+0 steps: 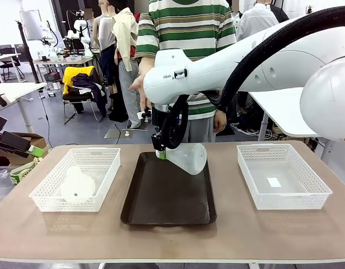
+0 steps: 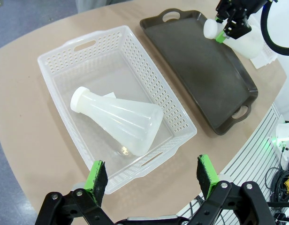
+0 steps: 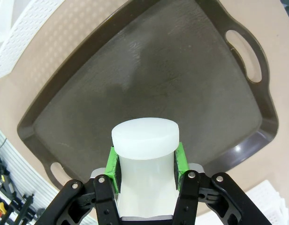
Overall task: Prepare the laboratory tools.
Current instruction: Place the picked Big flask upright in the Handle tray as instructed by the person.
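Table (image 1: 273, 238), one tray (image 1: 161, 199), two baskets (image 1: 66, 205) (image 1: 290, 200), two flasks (image 1: 77, 186) (image 1: 188, 158)

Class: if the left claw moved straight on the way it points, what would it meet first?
The open left claw would likely meet the flask lying in the white basket; depth unclear.

Right arm (image 1: 217, 67) reaches across the middle, jaws clamped tight; left jaws spread wide.

Small black letters beginning "FRA" stood on the white right arm (image 1: 217, 67), on the link just above the right gripper (image 1: 160, 153); nothing else was legible.
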Controlling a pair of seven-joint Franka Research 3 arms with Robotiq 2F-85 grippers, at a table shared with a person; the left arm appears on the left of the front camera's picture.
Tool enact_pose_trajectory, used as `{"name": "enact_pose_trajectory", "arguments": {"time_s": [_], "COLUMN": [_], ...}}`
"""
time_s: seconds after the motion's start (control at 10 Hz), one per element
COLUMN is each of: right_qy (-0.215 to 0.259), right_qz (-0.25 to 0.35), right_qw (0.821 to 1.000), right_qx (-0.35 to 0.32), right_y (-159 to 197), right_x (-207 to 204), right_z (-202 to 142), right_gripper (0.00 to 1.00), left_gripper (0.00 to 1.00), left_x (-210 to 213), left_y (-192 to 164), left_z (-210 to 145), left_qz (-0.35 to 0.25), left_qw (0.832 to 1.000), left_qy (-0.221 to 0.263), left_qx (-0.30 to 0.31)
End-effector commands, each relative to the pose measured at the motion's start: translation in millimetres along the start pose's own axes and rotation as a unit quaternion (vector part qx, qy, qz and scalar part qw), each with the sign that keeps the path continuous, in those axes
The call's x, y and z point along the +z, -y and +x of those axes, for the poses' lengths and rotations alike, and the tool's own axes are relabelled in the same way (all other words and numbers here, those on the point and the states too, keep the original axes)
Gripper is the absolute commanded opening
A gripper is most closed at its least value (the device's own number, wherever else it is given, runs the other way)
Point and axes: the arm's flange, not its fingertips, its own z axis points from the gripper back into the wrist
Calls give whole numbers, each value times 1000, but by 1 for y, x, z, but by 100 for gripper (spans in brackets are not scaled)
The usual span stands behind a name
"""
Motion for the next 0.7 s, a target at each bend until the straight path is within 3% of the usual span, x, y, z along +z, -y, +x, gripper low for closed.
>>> {"name": "enact_pose_trajectory", "arguments": {"time_s": [0.0,0.6], "right_qy": [5,5], "right_qz": [-2,-2], "right_qw": [1000,1000], "right_qx": [0,0], "right_y": [0,0], "right_x": [1,1], "right_z": [0,0], "right_gripper": [0,0], "left_gripper": [100,100], "left_x": [-1,-1], "left_y": [-3,-3], "left_z": [-4,-4], "left_qz": [-10,-10], "left_qw": [1000,1000], "left_qy": [9,9], "left_qx": [-10,-10]}}
